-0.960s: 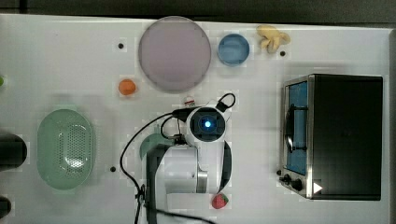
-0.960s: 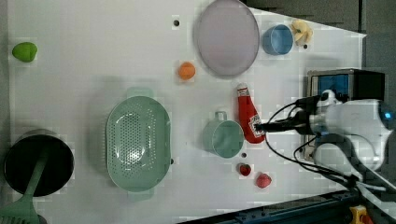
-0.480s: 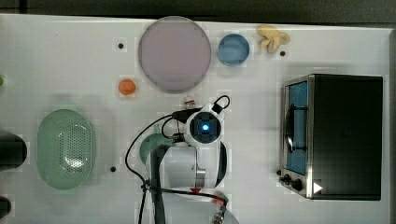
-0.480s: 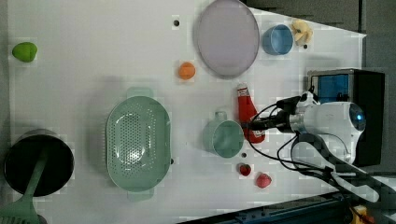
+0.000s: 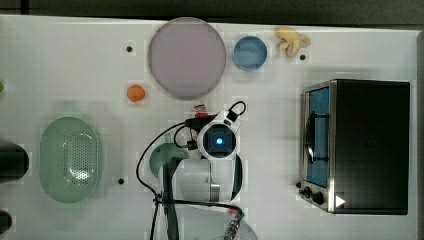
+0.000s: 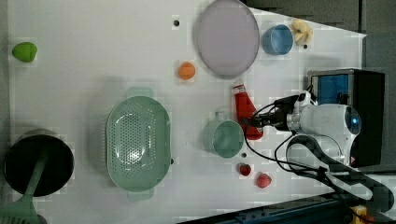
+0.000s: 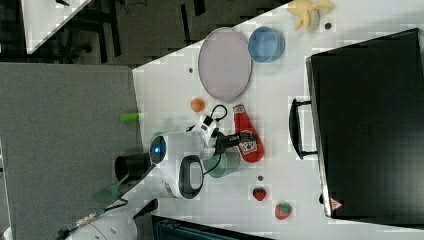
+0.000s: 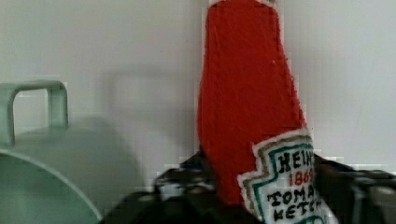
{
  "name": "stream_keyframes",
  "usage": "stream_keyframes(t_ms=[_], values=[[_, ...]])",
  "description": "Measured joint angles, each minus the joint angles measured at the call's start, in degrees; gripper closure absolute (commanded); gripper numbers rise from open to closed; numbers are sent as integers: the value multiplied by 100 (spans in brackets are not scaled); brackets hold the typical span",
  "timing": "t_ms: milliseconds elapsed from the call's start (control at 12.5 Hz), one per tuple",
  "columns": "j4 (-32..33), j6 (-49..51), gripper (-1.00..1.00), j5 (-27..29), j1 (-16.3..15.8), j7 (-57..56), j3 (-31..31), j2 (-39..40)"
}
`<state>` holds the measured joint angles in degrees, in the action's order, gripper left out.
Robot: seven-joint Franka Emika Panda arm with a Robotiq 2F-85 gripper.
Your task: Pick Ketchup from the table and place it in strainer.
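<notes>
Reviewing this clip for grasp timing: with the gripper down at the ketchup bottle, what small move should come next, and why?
Probably finish closing on the ketchup before lifting. The gripper sits at the bottle's labelled body, fingers on either side, and the bottle lies flat on the table beside the green cup. The strainer waits empty.

- A lilac plate (image 5: 186,56) lies at the top view's far edge, a blue bowl (image 5: 249,52) just to its right.
- A black oven (image 5: 357,145) stands on the worktop (image 5: 75,65) at the top view's right.
- A green cup (image 6: 224,138) sits near two strawberries (image 6: 254,174).
</notes>
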<state>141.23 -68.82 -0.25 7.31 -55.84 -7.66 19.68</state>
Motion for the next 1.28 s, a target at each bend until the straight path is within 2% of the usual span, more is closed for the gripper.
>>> stream_keyframes(t_ms=[400, 640, 960, 1120, 1280], values=[[-90, 229, -20, -13, -32, -6, 6, -186], [-280, 1474, -20, 2, -26, -6, -30, -931], [-1298, 3855, -20, 20, 57, -3, -255, -2089], [-1914, 4564, -20, 160, 56, 25, -367, -2461], [-2350, 4762, -20, 239, 37, 246, -576, -2608]])
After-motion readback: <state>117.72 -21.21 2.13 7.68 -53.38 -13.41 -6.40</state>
